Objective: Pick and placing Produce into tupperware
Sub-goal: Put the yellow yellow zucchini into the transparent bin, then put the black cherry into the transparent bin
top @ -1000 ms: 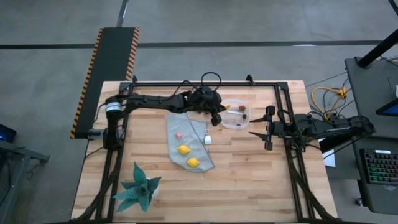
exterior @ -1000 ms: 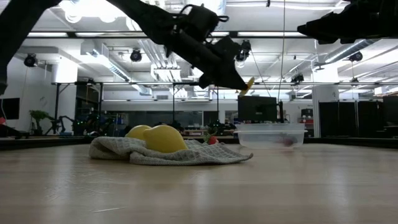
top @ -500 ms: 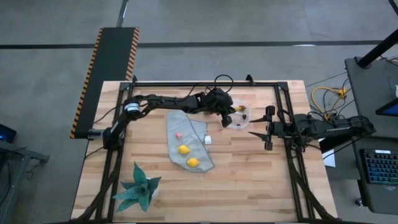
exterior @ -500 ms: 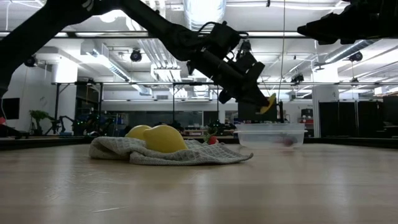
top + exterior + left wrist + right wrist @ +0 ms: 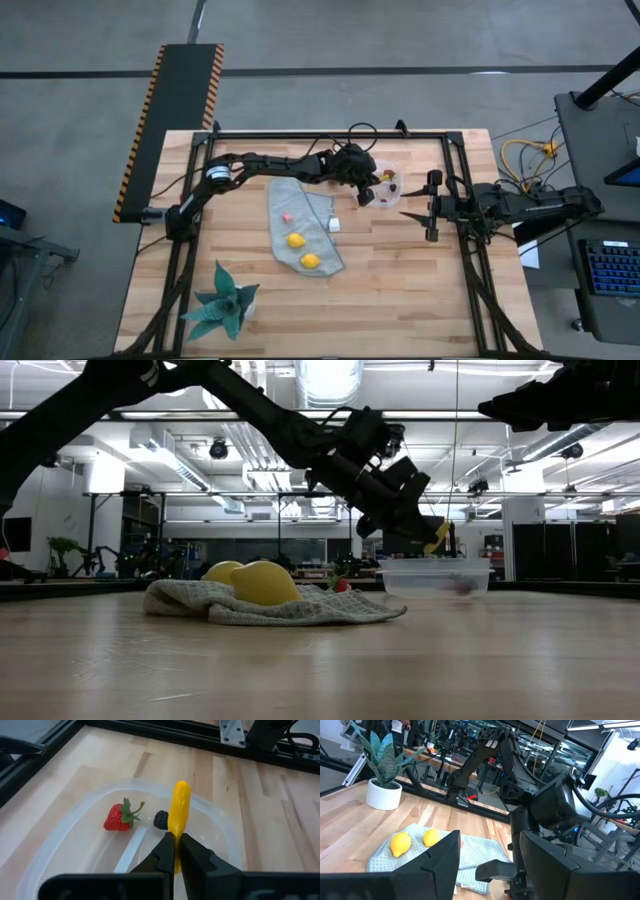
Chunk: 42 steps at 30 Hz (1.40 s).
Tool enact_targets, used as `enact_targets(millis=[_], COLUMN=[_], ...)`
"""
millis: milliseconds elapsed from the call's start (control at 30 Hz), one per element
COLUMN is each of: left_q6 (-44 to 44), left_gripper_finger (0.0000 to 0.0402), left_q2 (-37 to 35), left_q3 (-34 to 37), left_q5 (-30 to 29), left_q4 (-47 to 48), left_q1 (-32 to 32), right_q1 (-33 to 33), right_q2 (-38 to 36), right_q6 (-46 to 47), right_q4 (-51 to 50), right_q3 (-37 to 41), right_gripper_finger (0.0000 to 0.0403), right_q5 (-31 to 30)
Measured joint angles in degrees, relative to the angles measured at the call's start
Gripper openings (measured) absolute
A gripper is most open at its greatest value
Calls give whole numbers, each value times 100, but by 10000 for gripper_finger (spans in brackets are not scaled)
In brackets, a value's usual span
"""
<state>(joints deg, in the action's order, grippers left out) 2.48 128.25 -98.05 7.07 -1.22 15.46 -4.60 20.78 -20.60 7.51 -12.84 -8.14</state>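
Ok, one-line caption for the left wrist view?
Left gripper holds a yellow stick over the tupperware containing a strawberry.

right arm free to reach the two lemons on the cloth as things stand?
Probably yes. The right tool waits open beside the tupperware, and bare table separates it from the lemons on the cloth. The left tool is busy over the tupperware.

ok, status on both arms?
Left gripper shut on yellow stick, over tupperware. Right gripper open, idle beside it. Two lemons on cloth. Nothing blocking.
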Motion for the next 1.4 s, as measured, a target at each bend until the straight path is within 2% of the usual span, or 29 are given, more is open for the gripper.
enact_targets(millis=[600, 1067, 1400], left_q6=[9, 12, 13], left_gripper_finger=[1, 95, 107], left_q2=[-2, -4, -9], left_q3=[5, 10, 10], left_q5=[2, 7, 4], left_q4=[-7, 12, 10], left_q1=[2, 2, 2], right_q1=[0, 0, 2], right_q2=[0, 0, 0], right_q6=[0, 0, 0], right_q4=[2, 2, 2], right_q3=[0, 0, 0], right_gripper_finger=[199, 199, 199], right_q5=[0, -2, 0])
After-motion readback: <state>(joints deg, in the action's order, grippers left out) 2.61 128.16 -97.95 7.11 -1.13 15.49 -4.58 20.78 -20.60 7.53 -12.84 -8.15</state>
